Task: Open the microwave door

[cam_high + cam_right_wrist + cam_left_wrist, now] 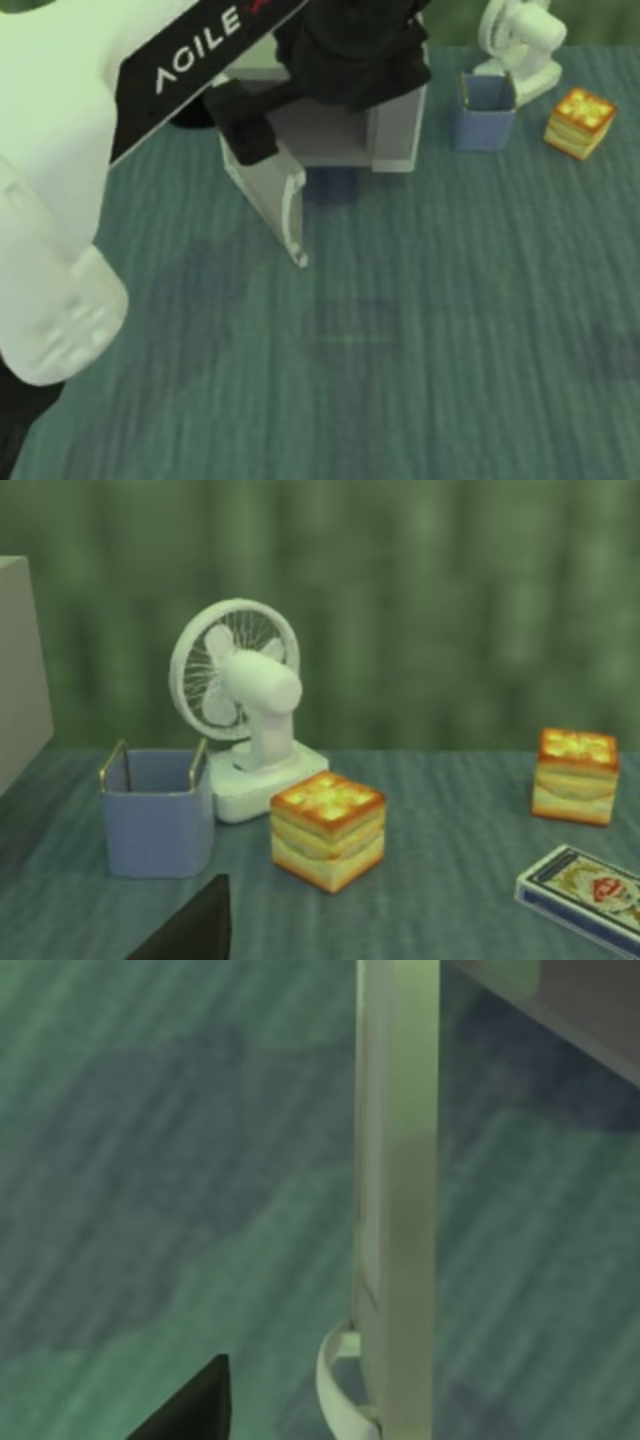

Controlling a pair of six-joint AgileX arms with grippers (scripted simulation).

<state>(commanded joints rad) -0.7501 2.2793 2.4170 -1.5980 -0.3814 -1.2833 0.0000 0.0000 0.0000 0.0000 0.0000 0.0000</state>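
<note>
The microwave [392,128] stands at the back of the table, its top mostly hidden under my left arm. The microwave door [262,192] is swung out toward the front left, and its curved handle [298,228] is on the free edge. My left gripper [243,128] hangs over the door, toward its free edge. The left wrist view looks along the door's edge [397,1210] to the handle [336,1392]. One dark fingertip [196,1412] shows there, apart from the handle and holding nothing. My right gripper is out of the top view; one fingertip [196,930] shows in its wrist view.
Right of the microwave stand a blue-grey square cup [486,110], a white desk fan [520,45] and a toast-like cube [579,121]. The right wrist view also shows a second cube [575,775] and a card box [585,895].
</note>
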